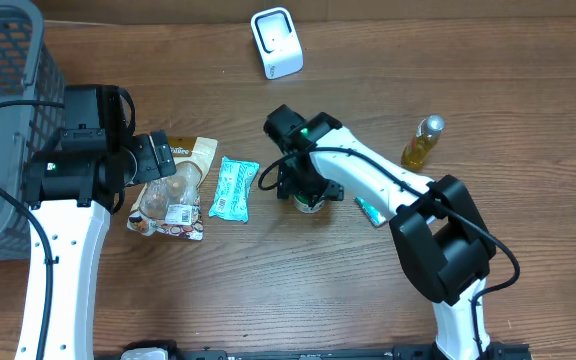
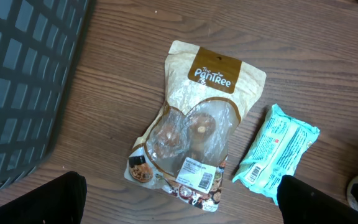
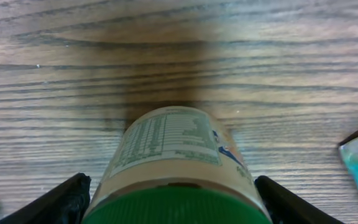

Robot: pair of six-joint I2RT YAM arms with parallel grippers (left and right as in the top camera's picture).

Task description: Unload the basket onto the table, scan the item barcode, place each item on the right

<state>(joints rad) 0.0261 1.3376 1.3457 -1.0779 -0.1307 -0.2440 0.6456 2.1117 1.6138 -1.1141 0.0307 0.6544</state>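
Observation:
A jar (image 1: 310, 203) with a green lid and a pale printed label (image 3: 166, 143) stands on the wooden table near the middle. My right gripper (image 1: 303, 185) comes down over it, and its black fingers (image 3: 67, 200) are open on both sides of the jar (image 3: 173, 168) near the lid. A white scanner (image 1: 276, 42) stands at the far edge of the table. My left gripper (image 1: 163, 160) hangs open above a brown and clear snack pouch (image 2: 194, 124), which lies flat with a barcode sticker (image 2: 199, 174) facing up. Nothing is between the left fingers (image 2: 67, 199).
A teal wrapped packet (image 1: 233, 188) lies right of the pouch, its barcode end (image 2: 253, 177) near my left gripper's right finger. A grey basket (image 1: 3, 120) stands at the far left. A yellow oil bottle (image 1: 422, 142) stands at the right, and a small teal item (image 1: 368, 210) lies beside the jar.

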